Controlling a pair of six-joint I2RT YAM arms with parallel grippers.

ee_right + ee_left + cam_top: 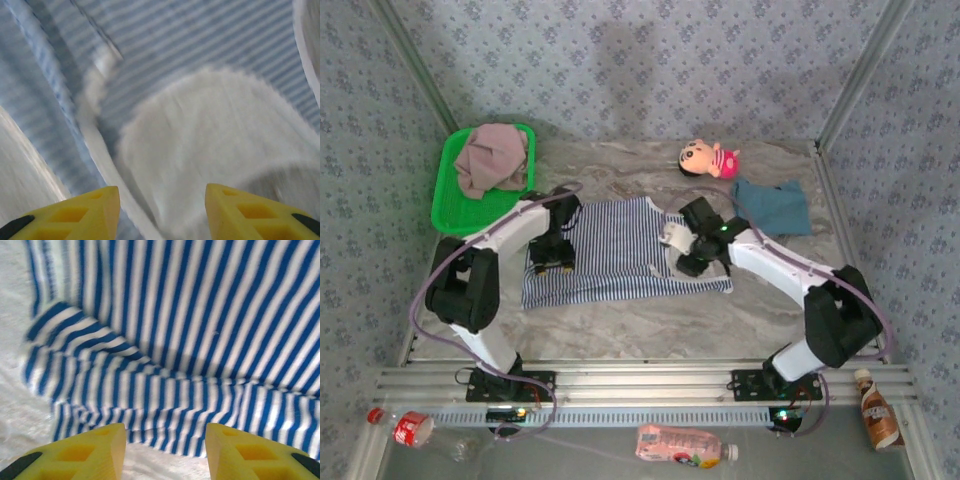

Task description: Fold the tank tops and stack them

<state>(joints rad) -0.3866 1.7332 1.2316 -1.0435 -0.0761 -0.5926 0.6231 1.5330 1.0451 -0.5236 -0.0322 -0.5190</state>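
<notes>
The striped tank top [620, 250] lies spread flat at the middle of the table [650, 325], its long axis running left to right, with the neck and strap end at the right and the hem end at the left. Each arm sits over its own end. The left gripper [552, 264] is above the left part of the cloth. The right gripper [682, 246] is over the neck opening, so the right arm is nearer the straps and the left is nearer the hem. From the left wrist, the left gripper [165, 440] has its jaws well apart. Nothing is between them, and a creased ridge of stripes lies just ahead. From the right wrist the view is blurred, but the right gripper [162, 200] also stands parted and empty, over a curved cloth edge with bare table showing through the opening. The pink tank top [492, 155] is bunched in the green tray [445, 205] at the far left. The teal tank top [772, 205] is folded at the far right, just beside the doll [708, 158]. A fold of the striped top would likely go end to end along that axis.
</notes>
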